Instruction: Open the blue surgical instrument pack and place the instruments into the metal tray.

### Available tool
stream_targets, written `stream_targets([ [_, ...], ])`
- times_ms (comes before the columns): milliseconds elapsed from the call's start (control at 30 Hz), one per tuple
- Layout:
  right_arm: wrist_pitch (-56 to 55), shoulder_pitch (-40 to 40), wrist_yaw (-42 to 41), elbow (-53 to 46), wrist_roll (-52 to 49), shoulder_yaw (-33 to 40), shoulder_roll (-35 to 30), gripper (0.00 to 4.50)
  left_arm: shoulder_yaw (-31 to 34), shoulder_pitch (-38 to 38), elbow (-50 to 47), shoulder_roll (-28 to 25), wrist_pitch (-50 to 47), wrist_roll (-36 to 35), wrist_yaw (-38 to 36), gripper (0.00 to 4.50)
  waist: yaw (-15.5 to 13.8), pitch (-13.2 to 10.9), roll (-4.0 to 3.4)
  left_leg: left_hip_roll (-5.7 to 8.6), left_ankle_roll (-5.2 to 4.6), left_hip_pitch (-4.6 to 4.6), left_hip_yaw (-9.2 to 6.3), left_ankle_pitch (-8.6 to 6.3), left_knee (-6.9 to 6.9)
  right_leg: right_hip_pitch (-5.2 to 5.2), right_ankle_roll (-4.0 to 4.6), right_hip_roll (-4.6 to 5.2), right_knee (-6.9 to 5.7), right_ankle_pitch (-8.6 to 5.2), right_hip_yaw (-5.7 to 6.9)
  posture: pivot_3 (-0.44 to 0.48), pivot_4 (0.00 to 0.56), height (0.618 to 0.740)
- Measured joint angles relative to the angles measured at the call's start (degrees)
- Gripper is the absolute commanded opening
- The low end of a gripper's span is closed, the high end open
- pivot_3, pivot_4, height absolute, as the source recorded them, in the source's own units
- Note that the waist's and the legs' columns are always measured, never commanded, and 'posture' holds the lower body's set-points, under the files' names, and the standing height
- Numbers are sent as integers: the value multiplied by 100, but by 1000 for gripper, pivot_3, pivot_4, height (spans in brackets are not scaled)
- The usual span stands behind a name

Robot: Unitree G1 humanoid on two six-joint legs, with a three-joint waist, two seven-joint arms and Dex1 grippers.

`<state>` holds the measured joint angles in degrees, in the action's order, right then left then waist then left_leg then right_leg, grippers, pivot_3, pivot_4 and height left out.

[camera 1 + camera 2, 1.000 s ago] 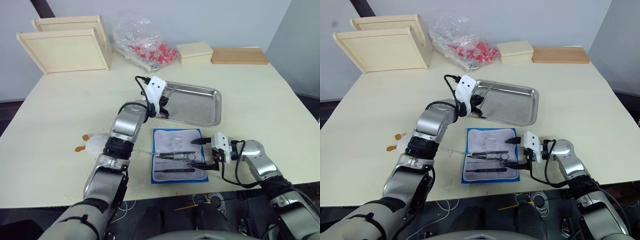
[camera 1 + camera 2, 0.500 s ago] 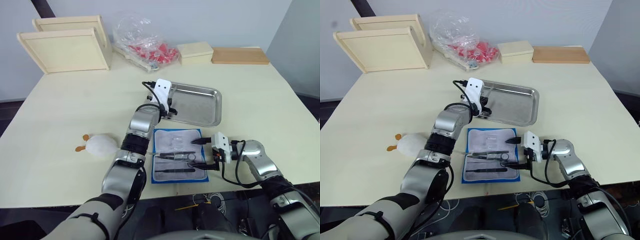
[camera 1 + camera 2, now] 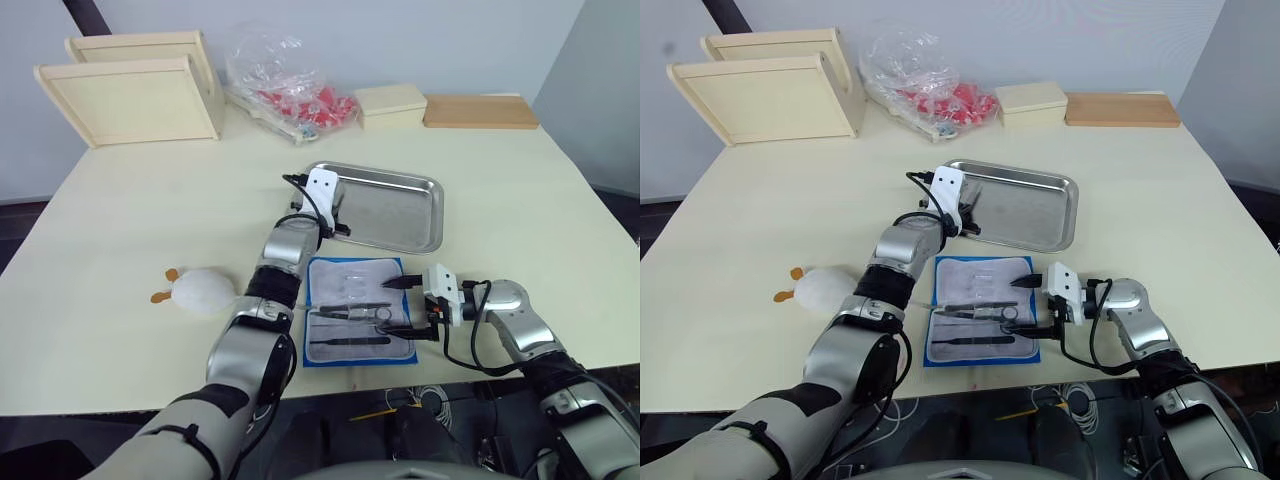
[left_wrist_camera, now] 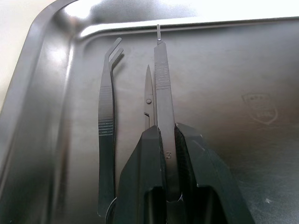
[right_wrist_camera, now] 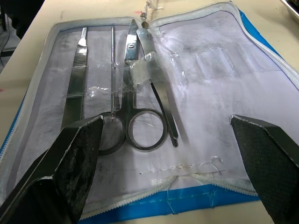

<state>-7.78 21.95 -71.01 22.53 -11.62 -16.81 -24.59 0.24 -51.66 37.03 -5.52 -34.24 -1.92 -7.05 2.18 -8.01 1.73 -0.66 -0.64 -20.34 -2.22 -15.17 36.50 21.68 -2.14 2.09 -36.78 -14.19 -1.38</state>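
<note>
On the table, left of the blue pack, a small white plush toy lies well clear of the action. Moving in: the left tool is over the left end of the metal tray, and its height is the change. A second ago it hung higher there, and now it has come down toward the tray floor. Its fingers are clamped on a flat scalpel handle stamped with a 3, the tip pointing toward the tray's far rim. Beside it, already on the steel, rest bent tweezers and the blades of a small pair of scissors. So by my read, two tools are delivered and a third is a release away from joining them.

Just in front of the tray, near the table's front edge, the blue surgical instrument pack lies unfolded, whitish panel up. More instruments sit in its clear pockets: ring-handled scissors, a forceps-like tool and a couple of thin straight pieces.

At the pack's right edge the right tool has not budged across the second; its fingers are spread wide, gripping nothing, framing the panel. The pack is far from empty, so several trips likely remain.
</note>
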Motion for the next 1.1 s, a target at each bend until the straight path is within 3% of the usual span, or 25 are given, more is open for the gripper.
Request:
stream_targets([
  [100, 0, 0, 1, 0, 0, 1, 1, 4500, 39, -71, 137, 18, 57, -5, -2, 17, 0, 0, 0, 0, 0, 0, -1, 0, 0, 0, 0, 0, 0, 0, 2, 0, 150, 740],
  [233, 0, -1, 1, 0, 0, 1, 4, 4500, 88, -174, 318, 52, 115, -17, -4, 1683, 2, 0, 0, 0, 1, 0, 0, 0, 0, 0, 0, 0, 0, 0, 2, 0, 150, 740],
  [400, 0, -3, 3, 0, 0, 3, 9, 4500, 104, -227, 474, 72, 249, -32, -5, 3448, 4, 0, 0, 0, 1, 0, -1, 0, 0, 0, 0, 0, 0, 0, 3, 0, 150, 740],
  [800, 0, -9, 15, 0, 0, 10, 16, 4500, 144, -210, 463, 65, 557, -2, 17, 3448, 2, 0, 0, 0, 3, -1, -6, 0, 0, 0, 0, -1, -1, 0, 8, 0, 150, 740],
  [1100, 0, -9, 31, 7, 0, 16, 21, 4500, 115, 134, -374, -45, 640, -74, -611, 3448, 4, -1, -1, 0, 5, -1, -4, 1, 0, 0, -1, 0, -2, 0, 5, 0, 150, 740],
])
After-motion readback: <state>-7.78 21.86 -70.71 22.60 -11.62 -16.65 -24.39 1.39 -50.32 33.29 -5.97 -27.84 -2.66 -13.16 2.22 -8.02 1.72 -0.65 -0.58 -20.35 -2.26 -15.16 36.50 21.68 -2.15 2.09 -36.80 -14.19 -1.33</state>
